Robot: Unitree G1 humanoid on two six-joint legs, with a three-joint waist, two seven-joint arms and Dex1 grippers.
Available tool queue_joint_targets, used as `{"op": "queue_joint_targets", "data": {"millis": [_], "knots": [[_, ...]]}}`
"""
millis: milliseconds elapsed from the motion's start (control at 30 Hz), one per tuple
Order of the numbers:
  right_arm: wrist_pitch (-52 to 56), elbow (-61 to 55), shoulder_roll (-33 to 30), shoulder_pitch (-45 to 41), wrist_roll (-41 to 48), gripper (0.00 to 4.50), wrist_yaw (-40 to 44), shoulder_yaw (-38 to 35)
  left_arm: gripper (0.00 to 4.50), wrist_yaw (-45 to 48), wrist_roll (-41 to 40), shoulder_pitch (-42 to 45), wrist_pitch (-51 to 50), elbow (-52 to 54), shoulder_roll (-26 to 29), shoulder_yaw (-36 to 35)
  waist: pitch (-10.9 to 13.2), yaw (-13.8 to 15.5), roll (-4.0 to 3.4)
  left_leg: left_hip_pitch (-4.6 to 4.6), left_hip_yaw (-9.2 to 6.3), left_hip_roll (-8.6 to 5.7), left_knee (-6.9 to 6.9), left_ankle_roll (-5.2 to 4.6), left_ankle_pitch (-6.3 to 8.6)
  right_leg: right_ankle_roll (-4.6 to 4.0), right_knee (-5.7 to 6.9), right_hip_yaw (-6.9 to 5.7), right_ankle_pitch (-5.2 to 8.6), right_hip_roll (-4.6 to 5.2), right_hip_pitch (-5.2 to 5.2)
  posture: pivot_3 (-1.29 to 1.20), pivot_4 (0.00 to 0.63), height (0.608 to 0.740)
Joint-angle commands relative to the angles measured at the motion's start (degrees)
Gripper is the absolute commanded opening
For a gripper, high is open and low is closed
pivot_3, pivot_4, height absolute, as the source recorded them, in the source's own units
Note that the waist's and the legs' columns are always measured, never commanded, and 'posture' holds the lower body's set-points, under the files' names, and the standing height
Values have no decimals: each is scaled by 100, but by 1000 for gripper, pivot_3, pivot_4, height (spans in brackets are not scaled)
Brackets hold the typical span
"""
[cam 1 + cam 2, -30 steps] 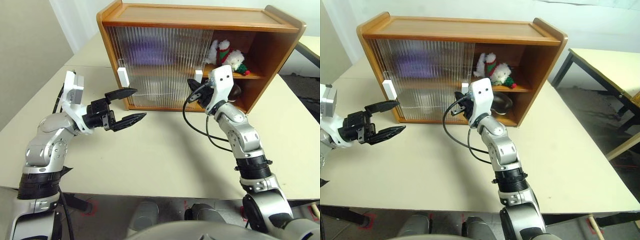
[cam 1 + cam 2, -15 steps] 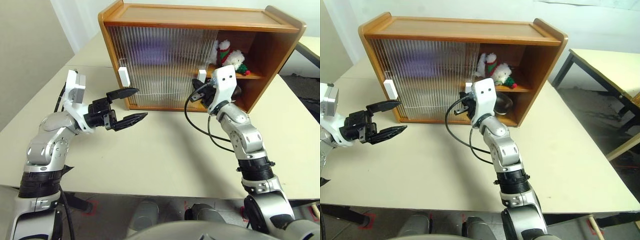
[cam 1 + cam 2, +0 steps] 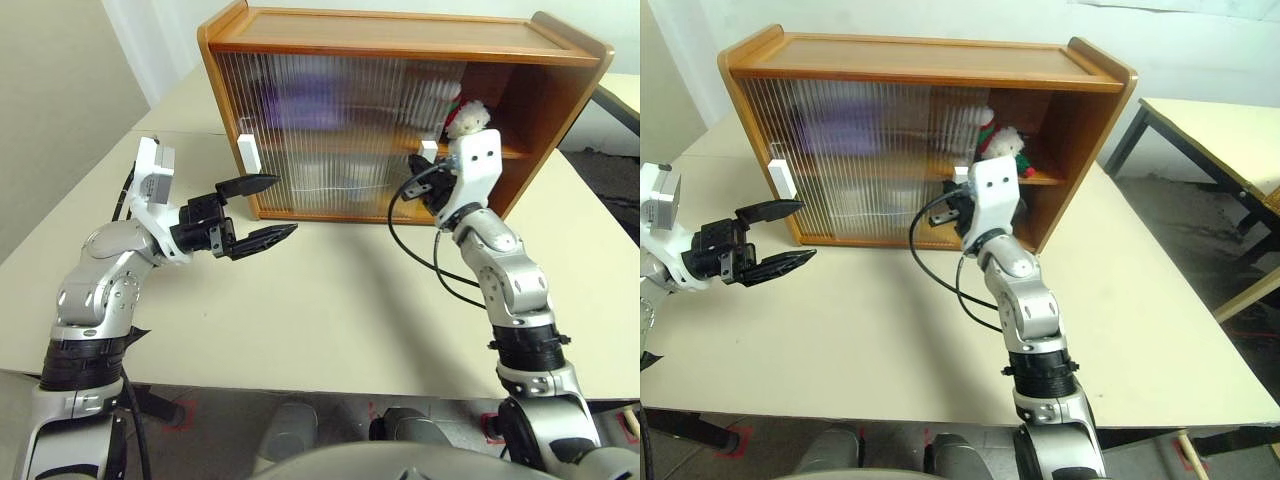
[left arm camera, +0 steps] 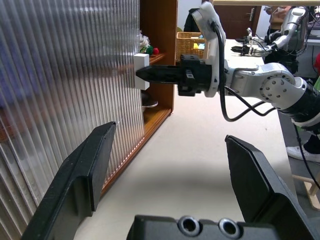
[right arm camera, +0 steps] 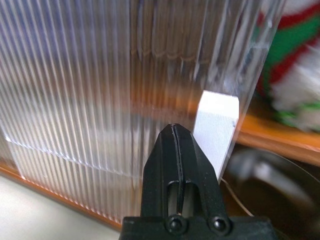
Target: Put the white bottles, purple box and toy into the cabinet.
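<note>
The cabinet stands at the back of the table, with two ribbed sliding doors. My right gripper is shut, its tip beside and against the white handle of the right-hand door. The toy sits on the upper shelf, half covered by that door. A blurred form of the purple box shows through the left door. The white bottles are hidden. My left gripper hovers open and empty over the table, in front of the left door's handle.
A dark round dish lies on the lower shelf in the gap still uncovered. The cream table stretches in front of the cabinet. A second table stands off to the right.
The right gripper moved right with the door handle. The right door slid right and now covers much of the toy and of the opening. The left arm stayed still.
</note>
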State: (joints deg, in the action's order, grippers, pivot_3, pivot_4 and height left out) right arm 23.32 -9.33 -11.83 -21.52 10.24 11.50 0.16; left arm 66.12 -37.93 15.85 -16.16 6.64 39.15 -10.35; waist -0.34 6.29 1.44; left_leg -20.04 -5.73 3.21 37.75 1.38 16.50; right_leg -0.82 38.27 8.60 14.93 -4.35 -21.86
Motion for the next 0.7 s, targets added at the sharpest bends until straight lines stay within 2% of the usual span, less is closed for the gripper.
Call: {"op": "queue_joint_targets", "data": {"millis": [33, 100, 700], "knots": [[82, -78, -119, 127, -54, 20, -65, -218, 4500, 21, 56, 38, -16, -11, -8, 62, 0, -3, 0, 0, 1, 0, 0, 0, 0, 10, 0, 0, -2, -1, -1, 168, 0, 740], [111, -124, -176, 192, -54, 20, -81, -286, 4500, 19, 54, 41, -18, -10, -10, 64, 0, -2, 0, 0, 1, 1, -1, 0, 0, 51, 1, 0, 17, -3, -2, 168, 0, 740], [-35, 84, -672, 347, -80, 20, -128, -879, 4500, 37, 53, 81, -15, -8, -43, 107, 0, -13, 0, 0, 4, 1, 2, -1, 0, 73, 1, 2, 8, -4, -2, 155, 0, 740]]}}
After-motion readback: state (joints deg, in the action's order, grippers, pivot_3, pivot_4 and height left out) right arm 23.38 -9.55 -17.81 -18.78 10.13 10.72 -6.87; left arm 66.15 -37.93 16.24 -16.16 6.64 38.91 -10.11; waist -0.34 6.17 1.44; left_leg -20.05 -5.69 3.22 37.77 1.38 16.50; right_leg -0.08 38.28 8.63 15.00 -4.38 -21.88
